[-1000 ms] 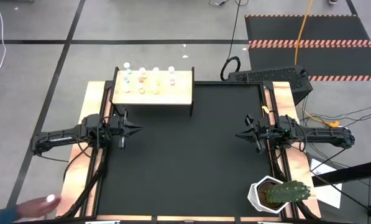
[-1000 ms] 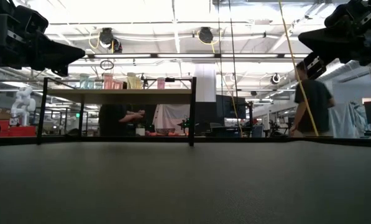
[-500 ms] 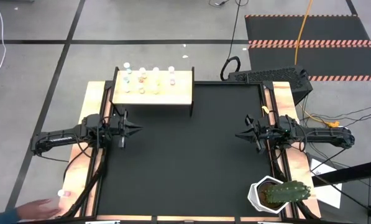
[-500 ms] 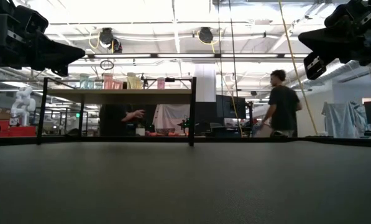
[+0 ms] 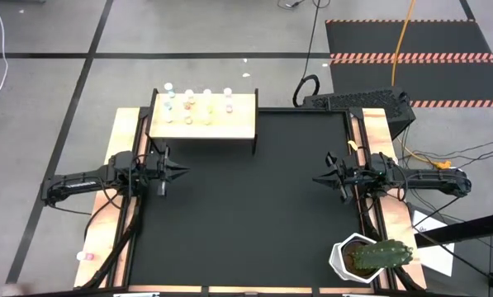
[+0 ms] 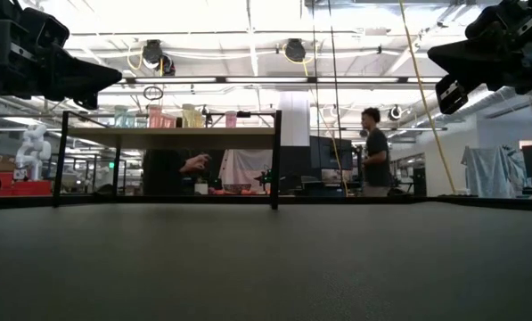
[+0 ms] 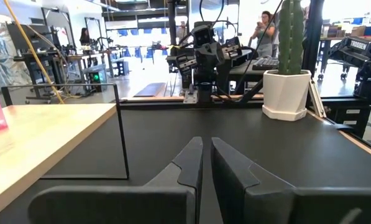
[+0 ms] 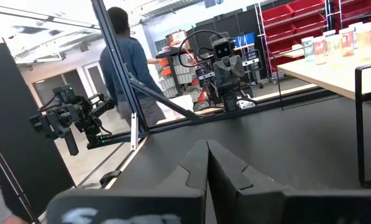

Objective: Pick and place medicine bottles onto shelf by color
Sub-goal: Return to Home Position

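Note:
The pale-wood shelf (image 5: 203,117) stands on dark legs at the table's far left. Several medicine bottles (image 5: 188,103) with white caps stand upright on its top, also seen in the low view (image 6: 159,117) and the right wrist view (image 8: 325,46). One more small pink bottle (image 5: 84,256) stands by the left side strip near the front corner. My left gripper (image 5: 184,172) is shut and level at the table's left edge, just in front of the shelf. My right gripper (image 5: 316,179) is shut and level at the right edge. Both are above the mat and hold nothing.
A white pot with a green cactus (image 5: 366,257) stands at the near right corner. The black mat (image 5: 254,214) lies between the two arms. People move about in the room behind the table (image 6: 372,152).
A person's hand at the near left corner has left a small pink bottle by the left side strip and is drawing back out of view. Both arms have kept still.

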`<state>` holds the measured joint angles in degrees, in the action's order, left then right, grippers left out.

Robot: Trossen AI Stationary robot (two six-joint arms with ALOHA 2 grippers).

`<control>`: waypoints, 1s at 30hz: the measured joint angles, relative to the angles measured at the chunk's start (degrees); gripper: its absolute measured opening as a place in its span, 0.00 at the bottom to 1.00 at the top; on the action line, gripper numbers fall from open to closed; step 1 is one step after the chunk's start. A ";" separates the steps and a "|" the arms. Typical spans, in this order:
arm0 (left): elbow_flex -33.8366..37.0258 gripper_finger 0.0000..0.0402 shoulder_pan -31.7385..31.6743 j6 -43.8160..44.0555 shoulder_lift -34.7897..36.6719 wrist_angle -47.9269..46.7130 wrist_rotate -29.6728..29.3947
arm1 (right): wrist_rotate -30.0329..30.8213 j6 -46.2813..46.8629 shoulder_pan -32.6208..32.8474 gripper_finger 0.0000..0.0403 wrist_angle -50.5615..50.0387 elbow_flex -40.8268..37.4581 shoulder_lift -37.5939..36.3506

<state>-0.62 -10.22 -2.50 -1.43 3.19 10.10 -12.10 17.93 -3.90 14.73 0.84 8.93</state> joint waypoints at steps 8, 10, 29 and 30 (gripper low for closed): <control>0.00 0.09 0.02 -0.02 0.00 0.01 0.01 | 0.00 0.00 0.00 0.00 -0.01 0.00 0.00; 0.00 0.09 0.01 -0.03 0.00 0.01 0.01 | -0.01 -0.01 0.00 0.00 -0.01 0.00 0.00; 0.00 0.09 0.00 -0.04 0.00 0.01 0.03 | 0.00 0.00 0.00 0.00 -0.01 0.00 -0.02; 0.00 0.09 0.02 -0.04 0.00 0.01 0.03 | 0.01 0.00 0.00 0.00 -0.01 0.00 0.00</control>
<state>-0.62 -10.20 -2.55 -1.43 3.20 10.13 -12.10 17.93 -3.90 14.72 0.84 8.93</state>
